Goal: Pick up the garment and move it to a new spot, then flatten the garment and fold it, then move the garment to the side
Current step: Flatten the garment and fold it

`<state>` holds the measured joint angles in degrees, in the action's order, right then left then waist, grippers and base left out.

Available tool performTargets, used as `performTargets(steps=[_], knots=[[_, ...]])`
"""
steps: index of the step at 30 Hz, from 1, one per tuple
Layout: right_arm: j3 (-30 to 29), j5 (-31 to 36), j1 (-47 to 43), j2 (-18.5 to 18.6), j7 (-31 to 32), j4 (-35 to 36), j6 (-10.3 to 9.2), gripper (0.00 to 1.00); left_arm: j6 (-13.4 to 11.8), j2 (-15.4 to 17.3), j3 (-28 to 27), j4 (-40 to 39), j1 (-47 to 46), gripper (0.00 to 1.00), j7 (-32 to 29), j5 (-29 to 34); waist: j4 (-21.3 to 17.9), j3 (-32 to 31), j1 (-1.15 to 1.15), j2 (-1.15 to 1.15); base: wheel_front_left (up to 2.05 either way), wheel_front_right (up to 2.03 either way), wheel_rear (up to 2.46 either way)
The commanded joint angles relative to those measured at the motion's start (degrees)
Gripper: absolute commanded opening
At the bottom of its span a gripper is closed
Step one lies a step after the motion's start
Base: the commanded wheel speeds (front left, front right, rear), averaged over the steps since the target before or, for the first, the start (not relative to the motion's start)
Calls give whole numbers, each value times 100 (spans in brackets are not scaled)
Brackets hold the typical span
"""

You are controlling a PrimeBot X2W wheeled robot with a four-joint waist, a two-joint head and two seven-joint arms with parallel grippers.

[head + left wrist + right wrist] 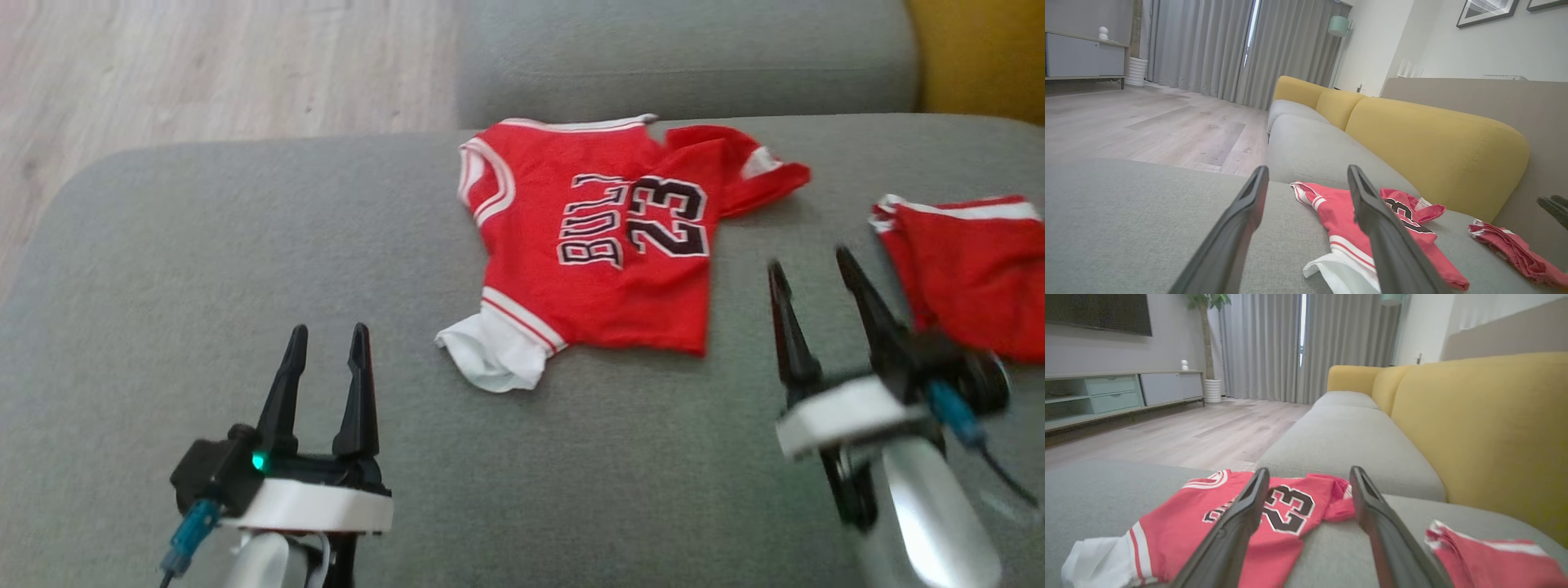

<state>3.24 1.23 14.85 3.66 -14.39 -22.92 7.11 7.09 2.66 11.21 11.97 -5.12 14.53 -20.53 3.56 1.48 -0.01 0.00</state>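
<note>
Seat cushion (245,269): grey woven fabric, broad, with rounded edges and a soft look. It's your work surface, so expect cloth to drag on it rather than slide. The yellow backrest (1433,139) runs along the right side in the same coarse weave, puffy. It caps how far you can spread cloth that way.

Jersey (604,269): thin red knit with white striped trim, black "23" print facing up. It lies mid-seat, ahead of the 2 grippers and between them, touching neither. It's mostly flat, but 1 bunched sleeve (743,163) is turned over at the far right. A white sleeve (494,355) sticks out limp at the near-left corner. I read this as the task garment, with the pickup not begun.

Red shorts (971,269): same red fabric with a white band, neatly folded. They sit on the seat right of the jersey and apart from it, just beyond the right gripper. They're probably parked out of the way, so don't snag them.

Left gripper (328,333): 2 long dark tapered fingers spread with nothing between them, short of the white sleeve. Right gripper (808,260): fingers also spread and empty, just off the jersey's right edge. Both look staged on either side for a 2-point pickup.
</note>
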Motion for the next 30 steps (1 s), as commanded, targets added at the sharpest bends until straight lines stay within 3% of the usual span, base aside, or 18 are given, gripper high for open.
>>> performTargets(steps=[1, 6, 15, 19, 30], knots=[[43, -36, -154, -67, -61, 434, 37, 100, 14, 21, -172, -181, -99, 100, 47, 36, -148, -78, 1, 0, 0, 0, 0], [52, -367, -828, -76, -61, 901, 37, 100, 6, 21, -181, -113, -58, 100, 47, -32, -312, -46, 1, 0, 0, 0, 0], [115, -435, -763, -78, -61, 1152, 37, 100, -40, 21, -121, 168, -344, 100, 47, 36, -482, 172, 1, 0, 0, 0, 0], [118, -465, -676, -78, -61, 1215, 37, 100, -165, 21, 88, 745, -715, 100, -41, 141, -562, 337, 1, 0, 0, 0, 0], [279, -561, -562, -78, -61, 1236, 37, 100, -600, 36, 392, 2272, -1761, 100, -1041, 220, -810, 635, 1, 0, 0, 0, 0]])
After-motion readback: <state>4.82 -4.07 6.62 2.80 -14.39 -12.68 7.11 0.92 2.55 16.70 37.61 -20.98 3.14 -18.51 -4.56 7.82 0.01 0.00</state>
